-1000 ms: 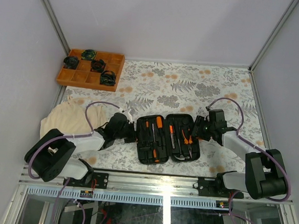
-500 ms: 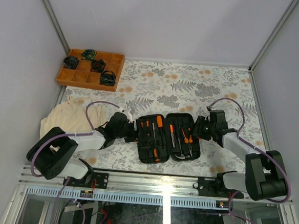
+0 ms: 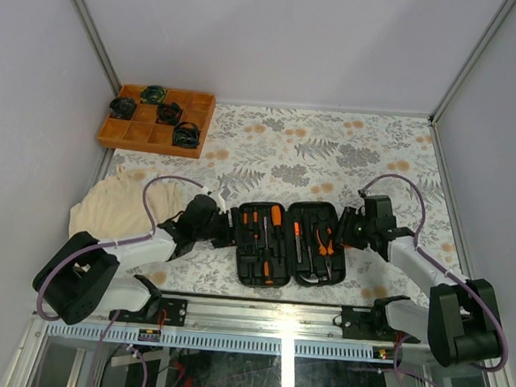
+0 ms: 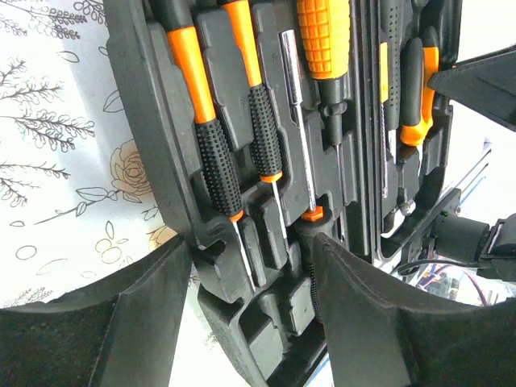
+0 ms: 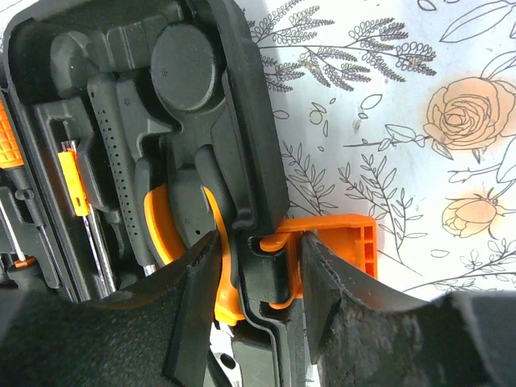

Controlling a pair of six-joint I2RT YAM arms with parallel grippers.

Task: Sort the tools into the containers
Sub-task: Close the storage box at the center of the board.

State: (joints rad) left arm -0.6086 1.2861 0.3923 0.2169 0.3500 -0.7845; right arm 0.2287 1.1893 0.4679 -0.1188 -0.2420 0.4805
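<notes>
The black tool case lies open on the flowered table between my two arms. Orange-and-black screwdrivers sit in its left half's moulded slots. Orange-handled pliers rest in the right half. My left gripper straddles the case's left wall, one finger outside and the other inside beside the slots. My right gripper clamps the case's right wall at the orange latch: one finger presses the latch, the other sits by the pliers handle.
An orange gridded tray holding round black-green coiled items stands at the back left. A cream cloth lies behind my left arm. Grey walls close in both sides; a metal rail runs along the near edge.
Both grippers have narrowed onto the case's side walls. The case has shifted slightly toward the near edge, and both arms have drawn back with it.
</notes>
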